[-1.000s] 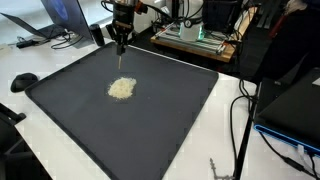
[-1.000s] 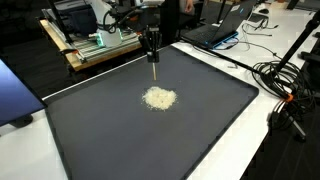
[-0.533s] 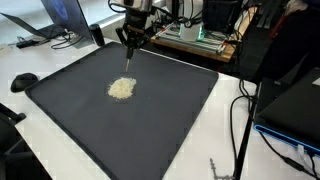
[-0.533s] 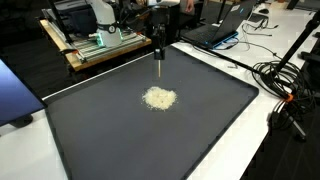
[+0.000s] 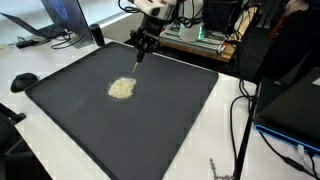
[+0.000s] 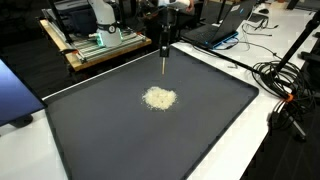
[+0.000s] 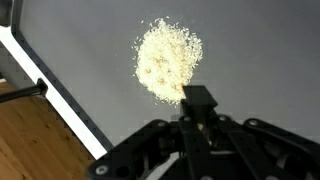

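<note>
- The black two-fingered gripper (image 5: 146, 44) (image 6: 165, 42) (image 7: 197, 125) is clenched on a slender pale tan stick-like tool (image 5: 140, 55) (image 6: 165, 60) (image 7: 197, 99), which hangs from it towards the surface below.
- In an exterior view the stick-like tool leans at a slant; in an exterior view (image 6: 165, 68) it looks nearly upright.
- A small loose pile of pale cream-coloured grains (image 5: 121, 88) (image 6: 159, 98) (image 7: 167, 60) lies near the middle of a large dark grey square mat (image 5: 180, 110) (image 6: 200, 130) (image 7: 260, 60).
- The tool's lower end is near the pile, on its far side towards the mat's back edge; whether it touches the mat cannot be told.
- The mat rests on a white table (image 5: 228, 140) (image 6: 262, 150).
- Black cables (image 5: 243, 110) (image 6: 280, 75) trail over the table beside the mat, and an open laptop (image 5: 60, 15) stands off one corner.
</note>
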Controlling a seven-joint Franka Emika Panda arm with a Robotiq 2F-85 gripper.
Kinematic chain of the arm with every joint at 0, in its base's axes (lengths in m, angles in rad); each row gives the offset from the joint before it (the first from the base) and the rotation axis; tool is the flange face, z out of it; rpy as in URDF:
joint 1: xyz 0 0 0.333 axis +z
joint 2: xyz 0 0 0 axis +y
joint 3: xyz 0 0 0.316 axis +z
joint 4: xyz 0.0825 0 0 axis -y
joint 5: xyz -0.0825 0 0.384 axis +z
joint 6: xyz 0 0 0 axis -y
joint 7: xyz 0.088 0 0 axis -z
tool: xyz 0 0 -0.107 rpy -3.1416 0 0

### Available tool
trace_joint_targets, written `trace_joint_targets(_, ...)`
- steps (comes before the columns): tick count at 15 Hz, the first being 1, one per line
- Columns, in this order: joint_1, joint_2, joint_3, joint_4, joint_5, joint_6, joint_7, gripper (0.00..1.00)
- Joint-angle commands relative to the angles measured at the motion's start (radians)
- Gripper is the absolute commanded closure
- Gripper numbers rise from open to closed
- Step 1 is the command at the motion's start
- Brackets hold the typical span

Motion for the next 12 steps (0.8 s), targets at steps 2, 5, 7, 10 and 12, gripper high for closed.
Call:
trace_joint_targets(2,-0.006,0.002,0.016,0.001,-0.014,-0.006,0.012,0.88)
trace_joint_targets(5,-0.006,0.002,0.015,0.001,-0.015,-0.006,0.012,0.88)
trace_joint_targets(7,0.023,0.02,0.013,0.023,-0.067,-0.055,0.053,0.97)
trace_joint_targets(10,0.046,0.043,0.058,0.054,-0.122,-0.151,0.082,0.97)
trace_joint_targets(12,0.073,0.067,0.091,0.078,-0.157,-0.225,0.091,0.97)
